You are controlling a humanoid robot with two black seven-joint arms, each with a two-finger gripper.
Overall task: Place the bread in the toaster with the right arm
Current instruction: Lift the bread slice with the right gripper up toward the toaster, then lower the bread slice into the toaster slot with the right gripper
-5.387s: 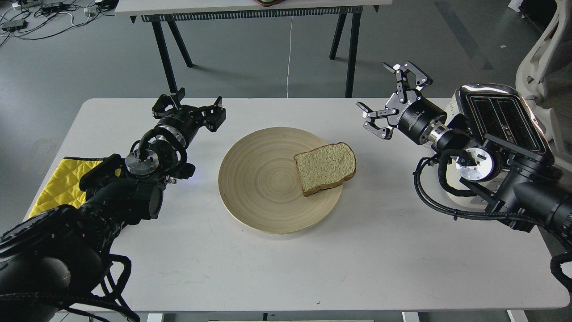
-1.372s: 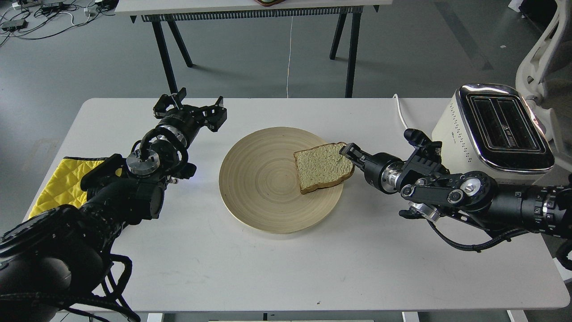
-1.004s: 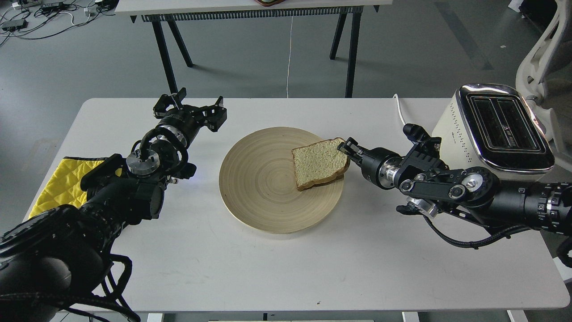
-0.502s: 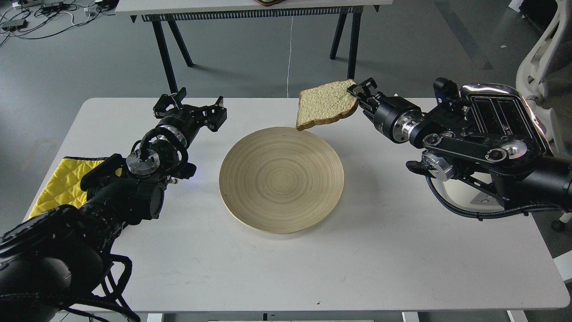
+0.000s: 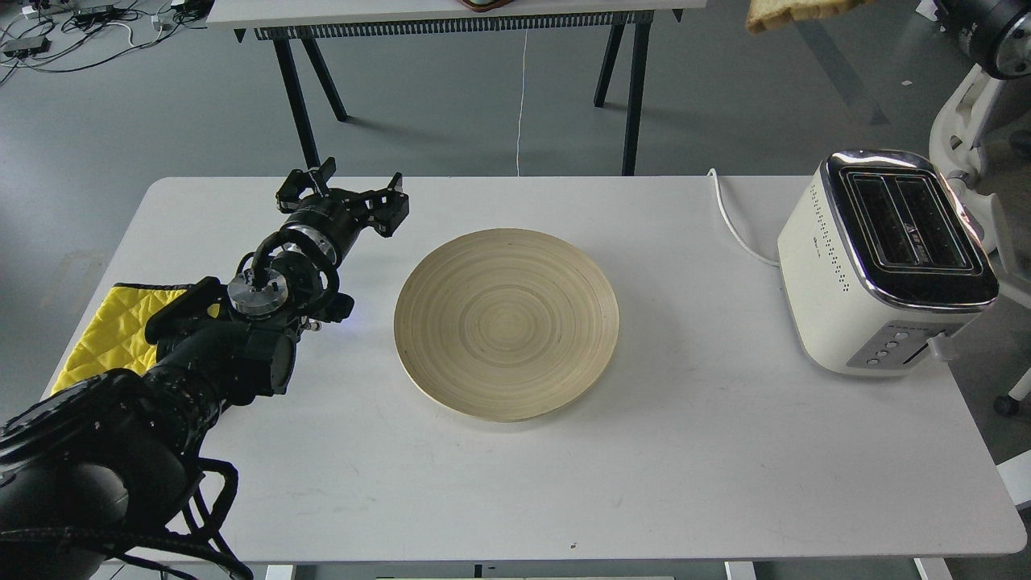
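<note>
Only the lower edge of the bread [image 5: 793,12] shows, high up at the top edge of the head view, well above the table and up-left of the toaster. The cream-white toaster [image 5: 886,258] stands at the table's right end with both chrome-rimmed slots empty. Of my right arm only a joint [image 5: 995,32] shows in the top right corner; its gripper is out of frame. My left gripper [image 5: 342,193] is open and empty, left of the round wooden plate [image 5: 506,322], which is bare.
The toaster's white cord [image 5: 737,229] runs back over the table's far edge. A yellow quilted cloth [image 5: 113,326] lies at the table's left edge under my left arm. A white chair [image 5: 966,105] stands behind the toaster. Another table's legs [image 5: 298,89] stand behind.
</note>
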